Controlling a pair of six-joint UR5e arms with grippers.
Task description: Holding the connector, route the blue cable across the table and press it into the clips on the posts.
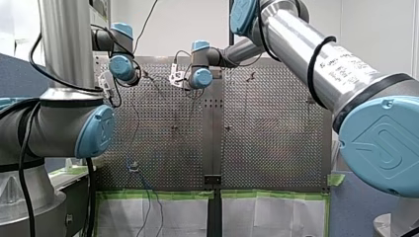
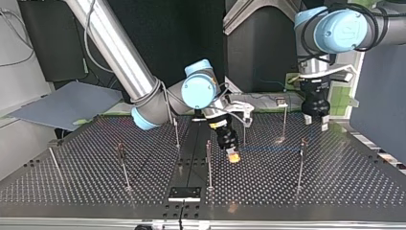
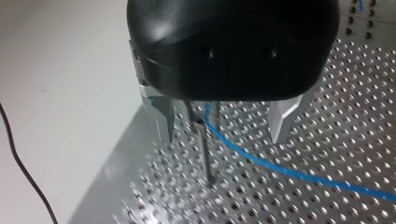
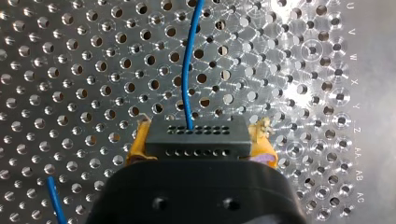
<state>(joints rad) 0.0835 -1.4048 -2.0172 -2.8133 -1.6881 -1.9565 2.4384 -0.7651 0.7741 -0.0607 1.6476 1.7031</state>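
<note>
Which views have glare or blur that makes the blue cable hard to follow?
Right wrist view: glare on the table near the connector, blue cable crisp. Left wrist view: holes smeared, cable readable. Front view: cable thin and faint.
</note>
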